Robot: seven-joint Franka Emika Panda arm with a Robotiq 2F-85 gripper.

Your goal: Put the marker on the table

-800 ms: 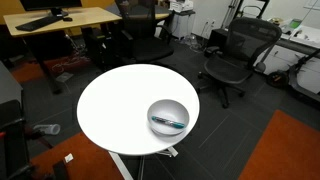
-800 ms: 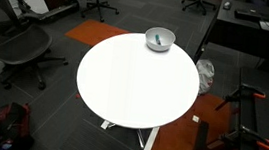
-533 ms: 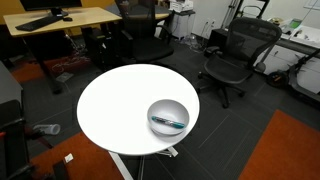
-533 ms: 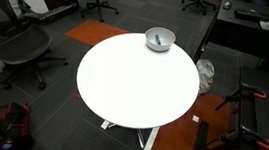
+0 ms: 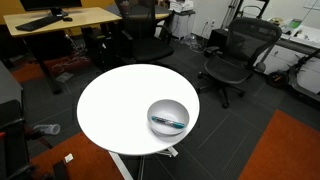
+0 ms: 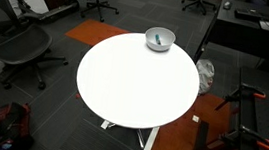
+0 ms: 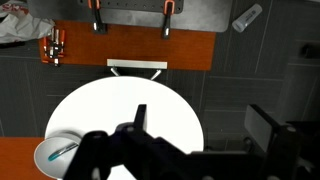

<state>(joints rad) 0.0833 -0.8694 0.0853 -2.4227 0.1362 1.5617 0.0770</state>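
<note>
Marker (image 5: 168,122) in grey bowl (image 5: 160,106) (teal-tinted stick), bowl at table (image 5: 120,100) edge

In the wrist view, a grey bowl (image 7: 50,160) sits well left of the pincer (image 7: 200,130). An orange mat (image 7: 135,45) lies farther up the view.

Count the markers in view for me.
1. The marker lies inside the grey bowl, near the edge of the white table. No others show in any view.
</note>
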